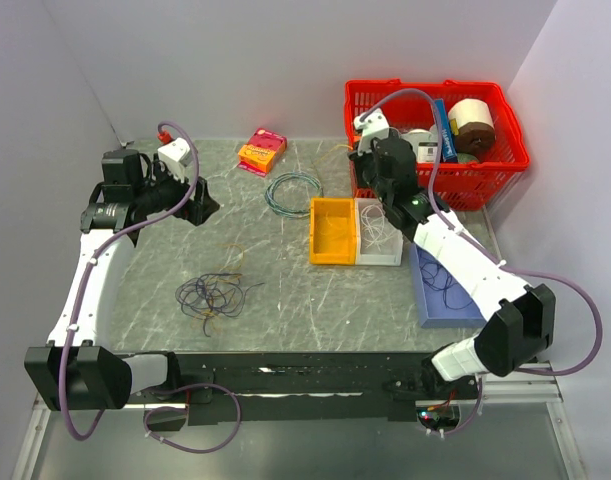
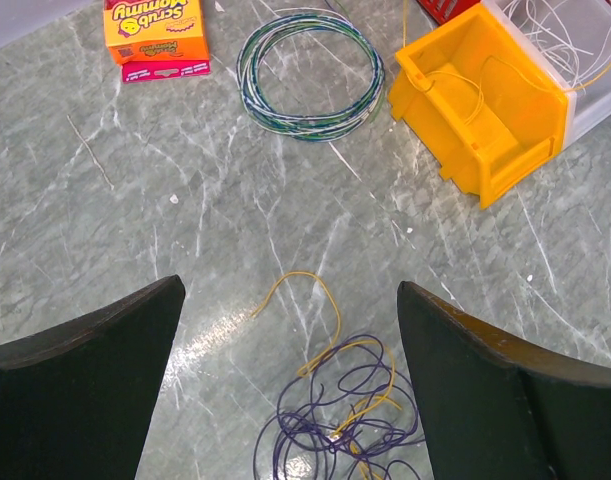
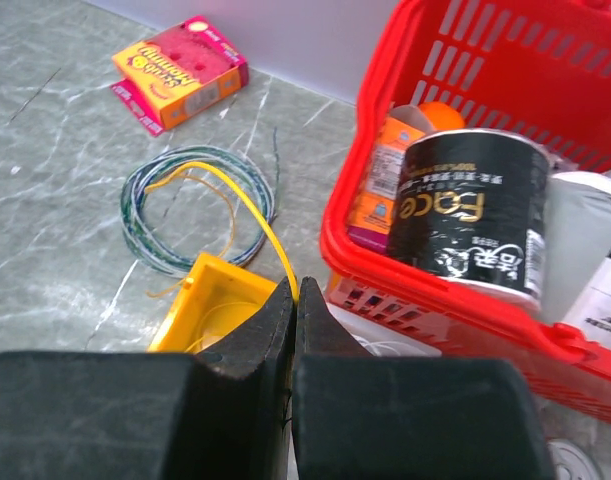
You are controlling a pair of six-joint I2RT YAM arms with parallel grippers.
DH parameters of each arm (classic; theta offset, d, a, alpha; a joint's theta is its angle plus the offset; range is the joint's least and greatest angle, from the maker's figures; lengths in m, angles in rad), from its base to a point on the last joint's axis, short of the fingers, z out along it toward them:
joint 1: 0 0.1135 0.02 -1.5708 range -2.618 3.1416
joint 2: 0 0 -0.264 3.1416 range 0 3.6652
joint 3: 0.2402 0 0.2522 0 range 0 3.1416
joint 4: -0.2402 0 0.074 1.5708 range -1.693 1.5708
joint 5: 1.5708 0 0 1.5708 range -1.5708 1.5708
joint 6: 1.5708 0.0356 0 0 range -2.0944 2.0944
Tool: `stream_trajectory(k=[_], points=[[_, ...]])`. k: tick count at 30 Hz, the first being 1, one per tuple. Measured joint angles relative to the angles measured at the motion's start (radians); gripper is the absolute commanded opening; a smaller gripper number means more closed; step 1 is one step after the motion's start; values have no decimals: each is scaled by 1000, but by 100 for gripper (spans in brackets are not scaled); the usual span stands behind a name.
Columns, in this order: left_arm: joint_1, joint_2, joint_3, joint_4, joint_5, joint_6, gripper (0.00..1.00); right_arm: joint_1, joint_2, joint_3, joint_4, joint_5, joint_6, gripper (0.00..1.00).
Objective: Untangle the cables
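Grey marbled surface (image 1: pixel 315 300), starting at its left edge: left hand (image 1: pixel 203 205) hovers above the far-left part, fingers (image 2: pixel 95 380) spread wide, nothing betw. them. In its wrist cam's view sits the main bunch of cables (image 1: pixel 217 295). It's mostly dark purple loops w/ a few yellow-orange strands through them, lying loose on the surface, left of centre & nearer the near edge than the far one. One thin orange strand (image 2: pixel 303 290) arcs out of the bunch toward the far edge.

Moving right: pink-and-orange sponge box (image 1: pixel 262 150) close to the far edge, blue-green wire coil (image 1: pixel 293 190) just near-side of it, flat & neatly round. Right of centre, a yellow bin (image 1: pixel 333 255) and a clear bin (image 1: pixel 380 258) side by side, touching; thin yellow strands in the first, white strands in the second.

Right hand (image 3: pixel 295 288) is up over these bins, next to the red basket (image 1: pixel 465 185) in the far-right corner. Its fingers are pressed together, pinching a yellow strand (image 3: pixel 247 200) that arcs up & left from the tips, across the coil in the wrist view. Along the right edge, a blue tray (image 1: pixel 455 318) w/ a few dark strands in it; right arm crosses over it.
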Motion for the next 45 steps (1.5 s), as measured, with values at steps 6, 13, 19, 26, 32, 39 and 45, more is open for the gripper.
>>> stream_trajectory(k=[6, 13, 19, 26, 32, 39, 45], points=[[0, 0, 9, -7, 0, 2, 95, -5, -55, -1, 10, 10, -13, 0], [0, -1, 19, -9, 0, 2, 95, -5, -179, -1, 29, 5, -20, 0], [0, -3, 21, -10, 0, 2, 95, -6, -192, -9, 32, -3, -20, 0], [0, -11, 23, -29, 0, 11, 95, -7, -182, -21, 2, -14, -21, 0], [0, -11, 28, -31, 0, 17, 95, -11, -152, 152, -25, -29, -48, 0], [0, -18, 28, -31, 0, 19, 95, -12, -151, 256, 4, -40, -72, 0], [0, -18, 29, -31, 0, 19, 95, -12, -151, 214, 1, -53, -71, 0]])
